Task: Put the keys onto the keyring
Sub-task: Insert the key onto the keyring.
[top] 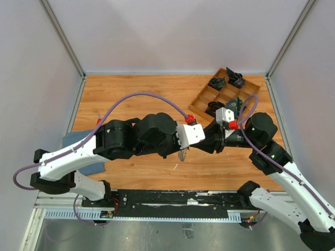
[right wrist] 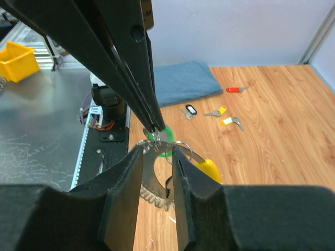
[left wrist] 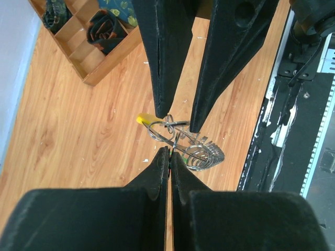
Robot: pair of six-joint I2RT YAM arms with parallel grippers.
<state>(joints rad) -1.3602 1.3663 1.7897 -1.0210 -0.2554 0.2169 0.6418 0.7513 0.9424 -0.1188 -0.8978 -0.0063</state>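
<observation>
left jaws shut on keyring (left wrist: 183, 140) | right jaws part-open astride it | long axis far-near, yellow end far

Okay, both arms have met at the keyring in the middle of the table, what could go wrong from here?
1. The left gripper pinches only thin wire of the keyring at its very fingertips. A tug from the right gripper, whose jaws straddle the ring, could twist it loose and drop it.
2. Four keys lie flat on the table near the blue cloth. Tiny and flat, they may slip when picked up.
</observation>
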